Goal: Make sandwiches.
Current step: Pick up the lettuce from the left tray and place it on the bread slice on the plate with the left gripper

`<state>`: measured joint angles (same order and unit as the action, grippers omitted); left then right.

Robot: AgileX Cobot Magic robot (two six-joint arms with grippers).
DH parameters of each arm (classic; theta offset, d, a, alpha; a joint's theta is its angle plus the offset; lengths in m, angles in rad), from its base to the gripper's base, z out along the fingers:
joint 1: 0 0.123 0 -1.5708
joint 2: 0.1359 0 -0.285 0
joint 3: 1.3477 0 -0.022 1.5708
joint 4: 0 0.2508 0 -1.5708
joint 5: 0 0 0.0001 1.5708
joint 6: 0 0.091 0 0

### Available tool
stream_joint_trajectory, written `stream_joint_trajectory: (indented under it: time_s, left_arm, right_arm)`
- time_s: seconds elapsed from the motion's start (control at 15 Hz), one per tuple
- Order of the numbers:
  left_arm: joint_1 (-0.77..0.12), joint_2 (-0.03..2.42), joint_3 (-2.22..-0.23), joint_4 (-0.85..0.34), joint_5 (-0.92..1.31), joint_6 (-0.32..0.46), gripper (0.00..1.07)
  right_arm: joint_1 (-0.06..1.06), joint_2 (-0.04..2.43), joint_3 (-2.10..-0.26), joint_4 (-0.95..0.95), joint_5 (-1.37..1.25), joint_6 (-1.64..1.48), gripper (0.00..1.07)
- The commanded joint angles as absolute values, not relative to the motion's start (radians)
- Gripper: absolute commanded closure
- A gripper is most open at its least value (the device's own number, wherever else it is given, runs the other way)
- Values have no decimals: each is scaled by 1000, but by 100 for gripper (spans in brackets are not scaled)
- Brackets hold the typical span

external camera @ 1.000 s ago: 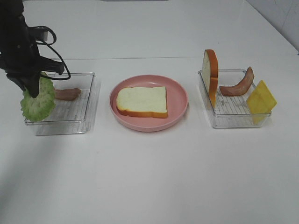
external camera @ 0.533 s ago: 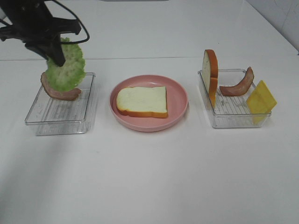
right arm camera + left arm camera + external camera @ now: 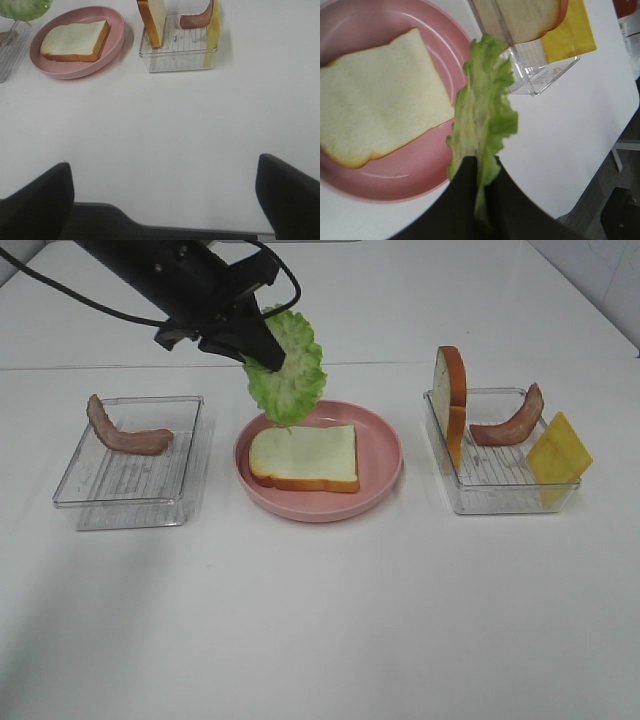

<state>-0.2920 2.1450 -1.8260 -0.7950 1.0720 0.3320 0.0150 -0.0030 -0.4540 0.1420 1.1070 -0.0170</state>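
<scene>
My left gripper (image 3: 268, 358) is shut on a green lettuce leaf (image 3: 290, 375), which hangs above the back left rim of the pink plate (image 3: 385, 455). One white bread slice (image 3: 305, 457) lies flat on that plate. In the left wrist view the lettuce (image 3: 482, 110) dangles from the closed left gripper (image 3: 479, 167) beside the bread (image 3: 375, 100). My right gripper (image 3: 165, 200) stands open over bare table, well short of the plate (image 3: 120, 30), and holds nothing.
A clear tray (image 3: 70, 485) on the left holds one bacon strip (image 3: 125, 438). The clear tray (image 3: 490, 500) on the right holds an upright bread slice (image 3: 452, 400), a bacon strip (image 3: 510, 422) and a yellow cheese square (image 3: 558, 455).
The left gripper has lifted the lettuce out of the left tray and carried it right, to above the plate's back left edge. The right arm has stayed still.
</scene>
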Motion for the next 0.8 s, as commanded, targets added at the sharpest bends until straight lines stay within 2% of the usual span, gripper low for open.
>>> stream_joint_trajectory:
  time_s: [0.07,0.33,0.6,0.8]
  left_arm:
    - [-304,2222,-1882,-861,1076,365,107]
    - [-344,2375,-2059,-904,1156,358,107]
    - [-356,2472,-2126,-968,1156,353,107]
    - [-346,2515,-2126,-950,1168,343,107]
  right_arm:
    - [12,-34,-450,146,1099,-26,14]
    - [12,-34,-450,147,1099,-26,14]
    - [12,-34,-450,147,1099,-26,14]
    - [12,-34,-450,147,1099,-26,14]
